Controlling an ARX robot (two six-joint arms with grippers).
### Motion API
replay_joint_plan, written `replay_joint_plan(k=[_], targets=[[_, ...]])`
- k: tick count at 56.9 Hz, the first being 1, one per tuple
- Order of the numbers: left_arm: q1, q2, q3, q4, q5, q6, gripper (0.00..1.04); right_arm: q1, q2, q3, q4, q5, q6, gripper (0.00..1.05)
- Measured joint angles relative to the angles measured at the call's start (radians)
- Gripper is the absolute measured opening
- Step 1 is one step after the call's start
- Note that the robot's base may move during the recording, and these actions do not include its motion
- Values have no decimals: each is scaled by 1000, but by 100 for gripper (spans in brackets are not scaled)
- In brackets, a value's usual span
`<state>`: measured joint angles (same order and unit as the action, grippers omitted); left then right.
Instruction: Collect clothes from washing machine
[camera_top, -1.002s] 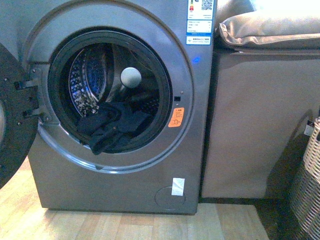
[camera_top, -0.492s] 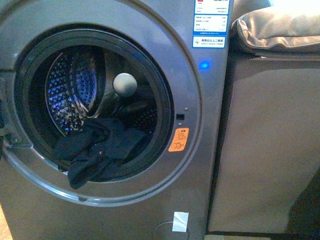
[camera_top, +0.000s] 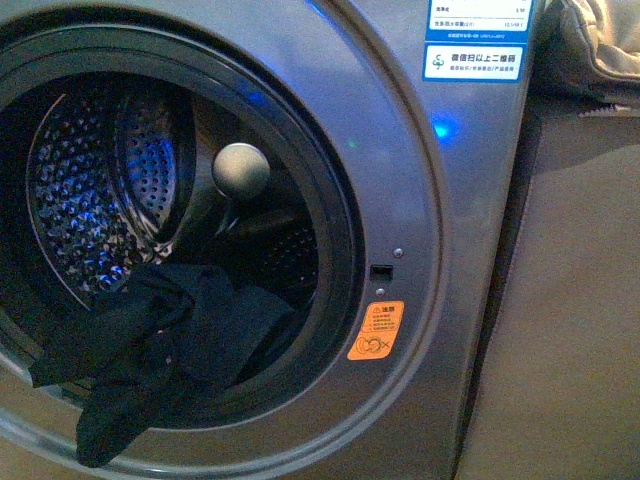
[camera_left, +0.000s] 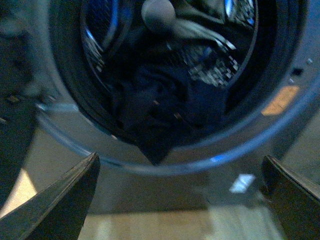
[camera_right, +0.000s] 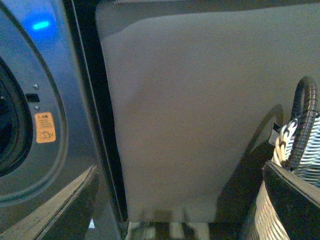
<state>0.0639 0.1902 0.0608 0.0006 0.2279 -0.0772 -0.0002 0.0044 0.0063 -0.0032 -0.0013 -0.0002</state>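
The grey washing machine (camera_top: 440, 330) fills the front view with its round mouth open and its perforated steel drum (camera_top: 95, 190) lit blue inside. The dark navy and black clothes (camera_top: 160, 350) lie heaped at the drum's front, one end hanging over the lower rim. In the left wrist view the clothes (camera_left: 165, 110) sit ahead of my open, empty left gripper (camera_left: 180, 200), which is still outside the mouth. My right gripper (camera_right: 180, 200) is open and empty, facing a beige panel (camera_right: 200, 110) beside the machine (camera_right: 65, 100).
An orange sticker (camera_top: 375, 330) and a blue light (camera_top: 440, 128) mark the machine's front. A beige cabinet (camera_top: 570, 300) with a cushion (camera_top: 600, 45) on top stands to the right. A woven basket (camera_right: 292, 170) stands by the right gripper. Wooden floor (camera_left: 150, 225) lies below.
The front view has closed in on the machine: its mouth and the clothes loom much larger, and the open door, floor and basket have left that view.
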Motion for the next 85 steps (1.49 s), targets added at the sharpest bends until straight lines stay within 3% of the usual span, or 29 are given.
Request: replay_joint_plan(k=[11,22,42,64,85], targets=[[-116,632,179,530,-79,2,98,0,0,0,0,0,0,97],[-183,1081,383,706,-125,47,98,0,0,0,0,0,0,97],[-199,1548,750,708,-158,156,98,0,0,0,0,0,0,97],[-137,1828,1064,567,-182,264,98,0,0,0,0,0,0,97],[-126,1961,1301,280,-40,146,98,0,0,0,0,0,0,97]])
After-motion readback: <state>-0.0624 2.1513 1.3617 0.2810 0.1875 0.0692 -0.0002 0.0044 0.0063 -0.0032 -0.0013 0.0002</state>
